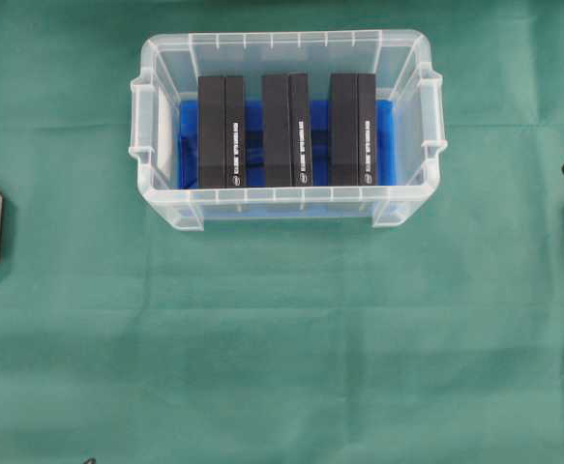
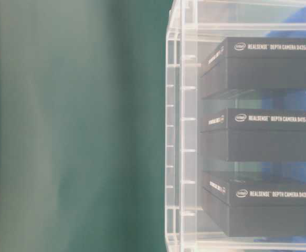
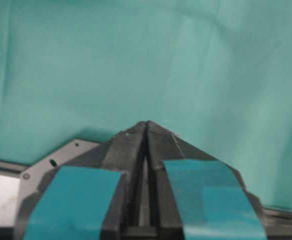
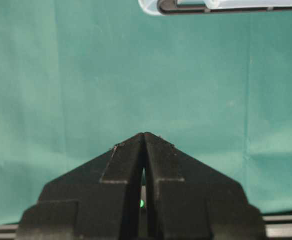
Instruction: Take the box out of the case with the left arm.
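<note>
L gripper (image 3: pixel 147 125), black open-frame claw w/ teal finger pads (image 3: pixel 73 200), is sitting fully pinched, tips meeting, gripping nothing. It's pointing down at bare green cloth (image 3: pixel 135 60); no case in its wrist view. R gripper (image 4: pixel 144 136), black, same build, is likewise pressed together & empty, w/ a corner of the clear tub just showing at the top edge of its view.

The case (image 1: pixel 165 198), a large clear rectangular plastic tub w/ rimmed edge, side handles & blue bottom lining, is sitting toward the far edge of the cloth, roughly centred between the two arms, w/ only bits of each arm showing at the L & R edges of the overhead view. Inside, three black rectangular camera boxes are standing side by side w/ gaps between: left box (image 1: pixel 222 131), middle box (image 1: pixel 286 130), right box (image 1: pixel 353 130). Their long axes are running near-to-far, across the tub's length.

Judging from this, the left box is lying nearest the L arm, so the claw needs to spread, travel toward the tub & come down from above over a box.
</note>
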Action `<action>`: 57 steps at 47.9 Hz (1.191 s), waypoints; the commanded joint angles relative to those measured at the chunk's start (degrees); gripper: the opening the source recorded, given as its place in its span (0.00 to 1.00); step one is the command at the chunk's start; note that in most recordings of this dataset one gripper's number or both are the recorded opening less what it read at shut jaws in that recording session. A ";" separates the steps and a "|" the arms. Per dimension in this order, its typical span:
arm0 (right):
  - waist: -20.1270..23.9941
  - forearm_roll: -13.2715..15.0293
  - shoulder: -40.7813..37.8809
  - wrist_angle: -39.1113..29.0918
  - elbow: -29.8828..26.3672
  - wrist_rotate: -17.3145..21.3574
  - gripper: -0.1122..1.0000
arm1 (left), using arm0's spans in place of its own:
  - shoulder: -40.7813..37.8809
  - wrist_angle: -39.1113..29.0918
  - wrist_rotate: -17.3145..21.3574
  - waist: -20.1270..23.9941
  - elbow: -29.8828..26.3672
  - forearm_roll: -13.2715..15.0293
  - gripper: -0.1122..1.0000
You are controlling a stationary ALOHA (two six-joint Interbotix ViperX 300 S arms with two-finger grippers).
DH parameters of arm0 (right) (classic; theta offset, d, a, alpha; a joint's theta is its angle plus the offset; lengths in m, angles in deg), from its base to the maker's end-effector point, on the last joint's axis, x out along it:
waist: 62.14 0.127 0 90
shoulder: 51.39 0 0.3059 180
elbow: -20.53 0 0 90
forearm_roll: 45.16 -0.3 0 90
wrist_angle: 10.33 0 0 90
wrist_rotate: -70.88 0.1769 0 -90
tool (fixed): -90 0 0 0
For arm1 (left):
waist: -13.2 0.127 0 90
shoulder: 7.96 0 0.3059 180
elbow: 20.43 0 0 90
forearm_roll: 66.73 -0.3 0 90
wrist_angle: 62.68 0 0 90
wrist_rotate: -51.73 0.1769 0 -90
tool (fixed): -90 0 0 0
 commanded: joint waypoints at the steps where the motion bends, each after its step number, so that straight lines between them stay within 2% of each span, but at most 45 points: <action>1: -0.09 0.09 0.09 -0.09 -1.58 0.18 0.11 | -0.26 0.18 -1.85 -0.18 -1.41 -0.18 0.12; 4: -0.09 0.18 0.00 -0.09 -1.58 0.18 0.11 | -0.44 0.18 -5.89 -0.18 -1.49 -0.18 0.12; 8: -0.09 0.53 0.00 -0.18 -1.49 0.18 0.11 | -0.88 -0.09 -14.15 -0.18 -1.49 -0.53 0.12; 11: -0.09 0.88 -0.09 -0.26 -1.58 0.18 0.11 | -1.23 -0.53 -22.06 -0.18 -1.58 -0.62 0.12; 12: -0.09 0.97 -0.09 -0.26 -1.58 0.18 0.11 | -1.32 -0.70 -26.46 -0.09 -1.67 -0.62 0.12; 21: -0.09 1.41 -0.44 -0.26 -1.58 0.26 0.11 | -1.93 -3.96 -53.79 -0.09 -1.85 -0.79 0.12; 25: -0.09 1.49 -0.53 -0.35 -1.58 0.26 0.11 | -2.02 -6.06 -63.98 -0.09 -1.85 -0.79 0.12; 28: -0.09 1.49 -0.62 -0.44 -1.58 0.26 0.11 | -2.02 -6.94 -68.64 -0.09 -1.85 -1.32 0.12; 30: -0.09 1.49 -0.70 -0.44 -1.58 0.26 0.11 | -2.02 -7.12 -69.35 -0.18 -1.85 -1.32 0.12; 40: -0.09 1.76 -0.79 -0.62 -1.58 0.26 0.11 | -2.29 -6.86 -67.68 0.18 -1.93 -1.41 0.12; 45: 0.00 1.76 -0.79 -1.05 -1.58 0.26 0.11 | -2.55 -6.24 -65.39 2.29 -1.93 -1.76 0.12; 49: -0.09 1.76 -0.79 -1.49 -1.58 0.26 0.11 | -2.99 -5.63 -61.61 5.10 -2.02 -1.85 0.12; 57: -0.09 1.76 -0.79 -1.76 -1.58 0.26 0.11 | -4.83 -5.54 -50.54 12.83 -2.90 -1.67 0.12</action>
